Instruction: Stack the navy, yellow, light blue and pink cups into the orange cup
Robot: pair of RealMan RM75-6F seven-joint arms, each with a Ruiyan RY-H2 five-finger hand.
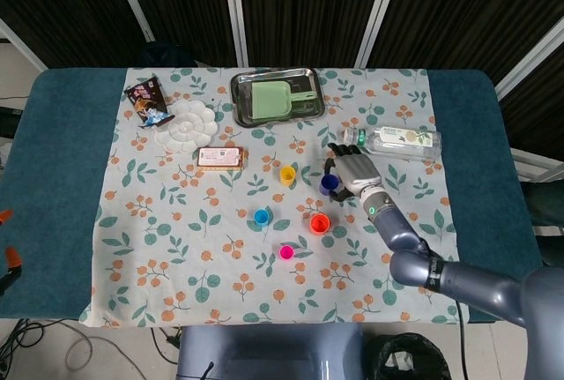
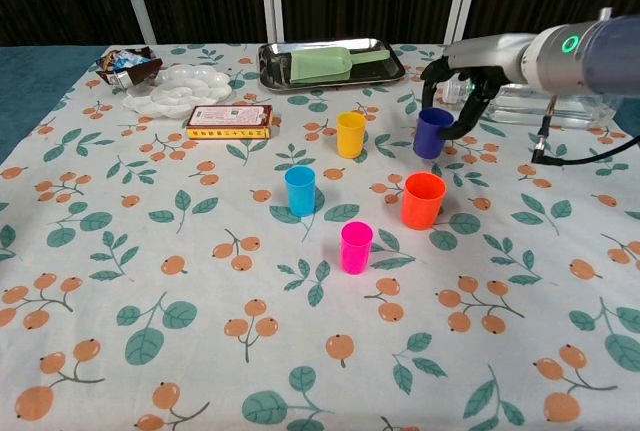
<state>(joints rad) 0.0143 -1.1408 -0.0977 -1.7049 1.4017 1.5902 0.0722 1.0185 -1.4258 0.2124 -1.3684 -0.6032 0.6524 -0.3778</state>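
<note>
1. We see the right hand [image 2: 459, 91] with fingers curled around the navy cup [image 2: 432, 132], gripping it, tilted and apparently just off the cloth.
2. Navy cup sits just beyond the orange cup [image 2: 423, 200], right of the yellow cup [image 2: 351, 134].
3. Light blue cup [image 2: 300, 190] and pink cup [image 2: 356, 247] stand left and near-left of orange.
4. Left hand is just in view at the head view's left edge.

A teal table [image 1: 66, 186] carries a leaf-and-orange patterned cloth [image 2: 150, 281].
</note>
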